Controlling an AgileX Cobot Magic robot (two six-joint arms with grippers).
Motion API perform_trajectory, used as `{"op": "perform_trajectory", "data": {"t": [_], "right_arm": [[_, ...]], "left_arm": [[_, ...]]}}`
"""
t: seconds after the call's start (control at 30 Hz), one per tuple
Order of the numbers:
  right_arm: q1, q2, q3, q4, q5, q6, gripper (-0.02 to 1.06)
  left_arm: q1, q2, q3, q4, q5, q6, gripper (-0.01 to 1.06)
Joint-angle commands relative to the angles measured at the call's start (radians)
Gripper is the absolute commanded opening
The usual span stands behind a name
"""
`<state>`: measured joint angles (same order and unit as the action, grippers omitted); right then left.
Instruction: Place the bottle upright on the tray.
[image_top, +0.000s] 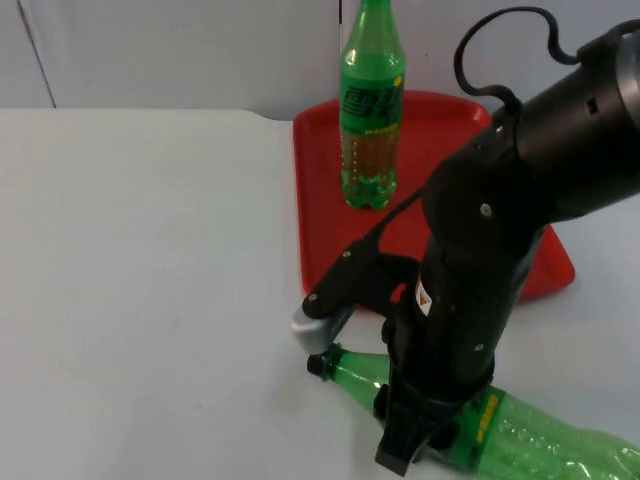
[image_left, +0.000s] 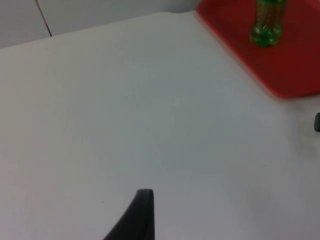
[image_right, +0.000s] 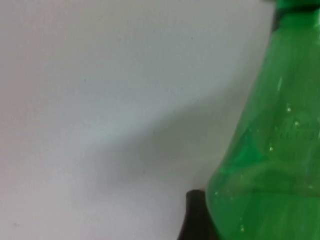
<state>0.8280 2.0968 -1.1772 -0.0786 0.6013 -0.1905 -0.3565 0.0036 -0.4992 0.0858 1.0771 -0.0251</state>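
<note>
lying bottle (image_top: 520, 425): on its side on the desk (image_top: 150, 280), near edge, short of the tray, so it needs picking up
right pincer (image_top: 412, 440): down over its shoulder, lined up to grab; can't tell how wide
red tray (image_top: 320, 190): farther back, another bottle (image_top: 371, 105) upright on it
left pincer (image_left: 142, 210): waiting over bare desk, can't tell its opening

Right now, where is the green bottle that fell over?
In the top view, the green plastic bottle lying on its side rests on the white table, just in front of the red tray, under the right gripper.
</note>
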Motion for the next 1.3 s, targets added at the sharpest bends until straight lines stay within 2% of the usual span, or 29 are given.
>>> {"op": "perform_trajectory", "data": {"t": [0.0, 0.03, 0.07, 0.13, 0.53, 0.7, 0.9, 1.07, 1.27], "right_arm": [[0.011, -0.003, 0.002, -0.006, 0.008, -0.004, 0.31], [0.011, -0.005, 0.002, -0.011, 0.008, -0.004, 0.22], [0.011, -0.005, 0.002, -0.011, 0.008, -0.004, 0.22], [0.011, -0.011, -0.002, -0.024, 0.015, -0.004, 0.00], [0.011, -0.020, -0.002, -0.030, 0.009, -0.004, 0.00], [0.011, -0.020, -0.002, -0.024, 0.004, 0.047, 0.00], [0.011, -0.032, -0.033, -0.024, 0.003, 0.053, 0.00], [0.019, -0.113, -0.039, -0.024, -0.086, 0.088, 0.00], [0.019, -0.304, -0.033, -0.024, -0.242, 0.148, 0.00]], "left_arm": [[-0.008, -0.004, 0.005, 0.008, -0.003, 0.001, 1.05], [-0.008, -0.004, 0.005, 0.008, -0.003, 0.001, 1.05], [-0.008, -0.004, 0.005, 0.008, -0.003, 0.001, 1.05], [-0.008, -0.004, 0.005, 0.008, -0.003, 0.001, 1.05], [-0.008, -0.004, 0.005, 0.008, -0.003, 0.001, 1.05], [-0.008, -0.004, 0.005, 0.008, -0.003, 0.001, 1.05], [-0.008, -0.004, 0.005, 0.008, -0.003, 0.001, 1.05], [-0.008, -0.004, 0.005, 0.008, -0.003, 0.001, 1.05], [-0.008, -0.004, 0.005, 0.008, -0.003, 0.001, 1.05]]}}
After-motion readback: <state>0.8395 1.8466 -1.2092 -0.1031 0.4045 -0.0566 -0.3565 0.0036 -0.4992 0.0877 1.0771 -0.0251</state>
